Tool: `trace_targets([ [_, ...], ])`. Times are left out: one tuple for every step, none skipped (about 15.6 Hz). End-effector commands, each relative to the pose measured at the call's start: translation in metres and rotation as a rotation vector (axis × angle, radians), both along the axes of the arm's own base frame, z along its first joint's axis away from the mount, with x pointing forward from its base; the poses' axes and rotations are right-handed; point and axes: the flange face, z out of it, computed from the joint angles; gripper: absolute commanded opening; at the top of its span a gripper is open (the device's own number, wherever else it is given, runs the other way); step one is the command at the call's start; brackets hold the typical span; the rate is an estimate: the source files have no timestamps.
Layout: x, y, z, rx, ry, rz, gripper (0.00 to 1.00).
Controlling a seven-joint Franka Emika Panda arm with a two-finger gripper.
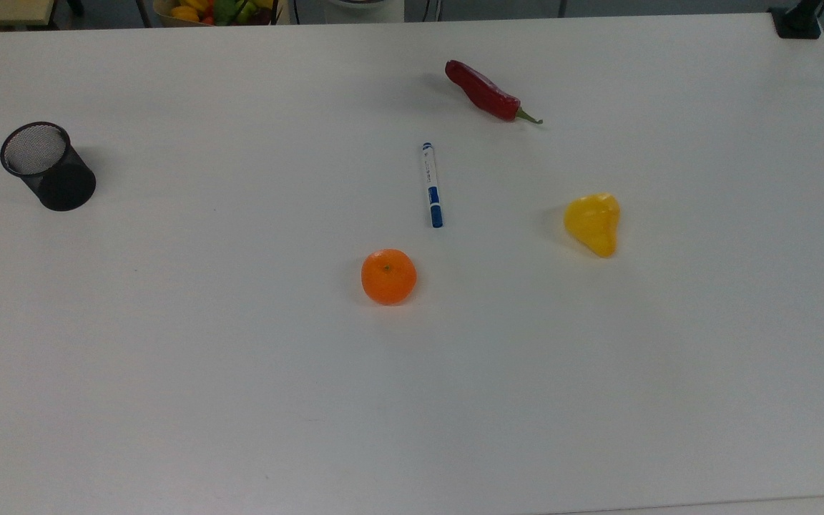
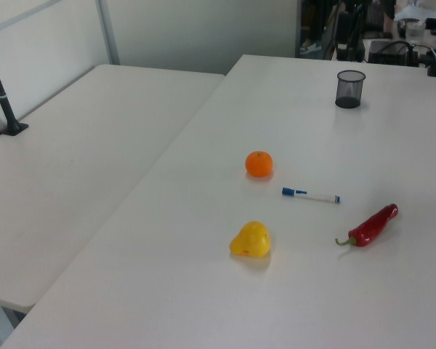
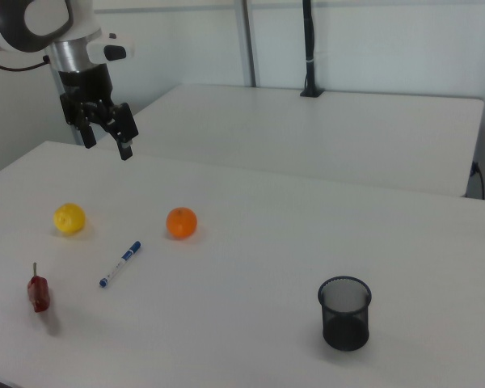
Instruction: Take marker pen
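Observation:
The marker pen (image 1: 431, 184), white-barrelled with a blue cap, lies flat near the middle of the white table (image 1: 240, 400). It also shows in the left view as the marker pen (image 2: 310, 195) and in the right view as the marker pen (image 3: 120, 263). In the right view my gripper (image 3: 107, 148) hangs high above the table at the upper left, well away from the pen. Its fingers are open and hold nothing.
An orange (image 1: 388, 276) sits just below the pen's blue cap in the top view. A yellow fruit (image 1: 593, 222) lies at the top view's right, a red chilli (image 1: 485, 91) behind the pen, and a black mesh cup (image 1: 47, 166) at the far left.

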Motion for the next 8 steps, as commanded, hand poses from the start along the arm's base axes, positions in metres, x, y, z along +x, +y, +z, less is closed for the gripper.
trace_targets([
  [0.0,0.012,-0.003,0.02,0.002,0.018,1.0],
  [0.003,0.009,-0.002,0.022,-0.015,0.018,1.0],
  [0.005,0.007,-0.001,0.023,-0.036,0.045,1.0],
  [0.009,0.001,-0.001,0.021,-0.056,0.076,1.0],
  [0.014,-0.005,-0.002,0.019,-0.077,0.114,1.0],
  [0.02,-0.009,-0.007,0.009,-0.09,0.153,1.0],
  [0.025,-0.01,-0.009,0.001,-0.107,0.184,1.0],
  [0.029,-0.013,-0.012,-0.003,-0.118,0.196,1.0],
])
